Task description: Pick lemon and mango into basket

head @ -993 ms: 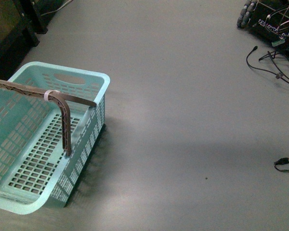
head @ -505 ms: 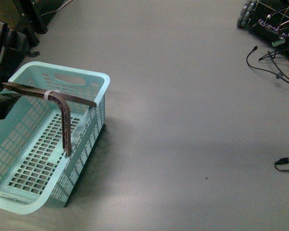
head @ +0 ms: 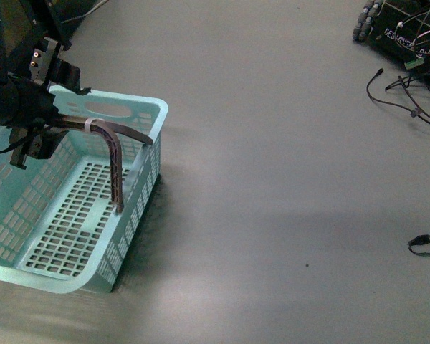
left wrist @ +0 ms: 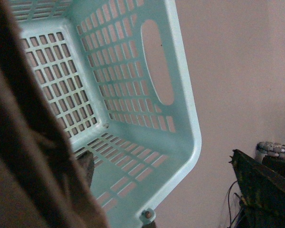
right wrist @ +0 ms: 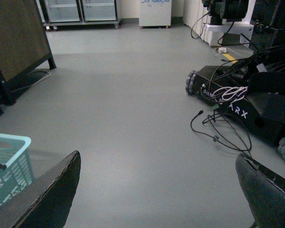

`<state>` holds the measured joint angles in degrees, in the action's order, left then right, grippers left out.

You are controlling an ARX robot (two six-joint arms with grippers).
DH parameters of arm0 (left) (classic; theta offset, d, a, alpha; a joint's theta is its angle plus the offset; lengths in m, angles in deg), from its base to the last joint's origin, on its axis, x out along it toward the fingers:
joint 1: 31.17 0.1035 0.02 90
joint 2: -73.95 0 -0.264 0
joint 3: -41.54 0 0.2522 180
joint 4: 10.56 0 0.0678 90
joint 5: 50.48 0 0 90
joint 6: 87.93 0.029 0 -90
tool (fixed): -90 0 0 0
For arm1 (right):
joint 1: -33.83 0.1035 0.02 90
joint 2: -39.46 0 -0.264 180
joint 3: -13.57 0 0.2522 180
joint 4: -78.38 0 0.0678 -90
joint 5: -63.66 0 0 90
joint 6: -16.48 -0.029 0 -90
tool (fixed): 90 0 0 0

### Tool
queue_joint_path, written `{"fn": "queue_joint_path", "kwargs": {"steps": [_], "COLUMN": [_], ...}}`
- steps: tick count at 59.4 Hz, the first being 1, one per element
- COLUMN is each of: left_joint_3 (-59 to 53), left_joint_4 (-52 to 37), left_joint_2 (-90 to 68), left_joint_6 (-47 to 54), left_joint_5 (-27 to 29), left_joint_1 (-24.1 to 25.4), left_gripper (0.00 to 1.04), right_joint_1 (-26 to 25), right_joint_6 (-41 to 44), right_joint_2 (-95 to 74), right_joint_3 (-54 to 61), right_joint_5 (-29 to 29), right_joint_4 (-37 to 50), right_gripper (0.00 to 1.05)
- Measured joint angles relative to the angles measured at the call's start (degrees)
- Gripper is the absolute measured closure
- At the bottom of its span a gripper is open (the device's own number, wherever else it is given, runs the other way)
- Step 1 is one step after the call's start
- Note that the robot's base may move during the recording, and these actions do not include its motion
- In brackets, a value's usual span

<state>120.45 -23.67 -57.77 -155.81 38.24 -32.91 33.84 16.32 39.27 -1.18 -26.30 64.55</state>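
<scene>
The left claw [head: 46,118] sat at the top of the basket [head: 140,188], wide open at its brown handle [head: 115,154] just beside the white tie [head: 91,127]. In the left wrist view the handle [left wrist: 33,142] filled the near side as a brown blur, with one dark finger [left wrist: 87,166] beside it and the basket's [left wrist: 185,95] inside below. The right claw [right wrist: 157,156] hung well apart from the basket [right wrist: 9,138], its jaws spread wide over bare grey floor [head: 272,179] and grasping nothing.

The basket stood at the left of the front view, over the floor. Whether it rested fully on the floor could not be told. It was light teal plastic, rectangular, with slotted lattice walls and base, an oval cut-out in the far end wall, and a handle pinned to the long side.

White letters reading "ARX" [right wrist: 240,114] showed on a black wheeled base to the right, among loose black cables [right wrist: 218,130]. Other white print there was too small to read.
</scene>
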Motion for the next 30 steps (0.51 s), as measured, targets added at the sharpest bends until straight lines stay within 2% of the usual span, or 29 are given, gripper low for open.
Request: {"fn": "queue_joint_path", "kwargs": {"steps": [5,13,30], "left_joint_3": [0.0,0.3,-1.8], "left_joint_4": [0.0,-0.1,-0.8], "left_joint_2": [-0.1,-0.2,1.5], "left_joint_6": [-1.3,-4.7,-4.7], "left_joint_5": [-0.1,-0.6,-1.0], "left_joint_1": [0.0,0.2,1.0], "left_gripper": [0.58,0.75,0.76], "right_joint_1": [0.0,0.0,0.0], "right_joint_6": [0.0,0.0,0.0], "right_joint_2": [0.0,0.0,0.0], "right_joint_3": [0.0,0.0,0.0], "right_joint_5": [0.0,0.0,0.0], "right_joint_4": [0.0,0.0,0.0], "right_gripper": [0.09,0.09,0.09]}}
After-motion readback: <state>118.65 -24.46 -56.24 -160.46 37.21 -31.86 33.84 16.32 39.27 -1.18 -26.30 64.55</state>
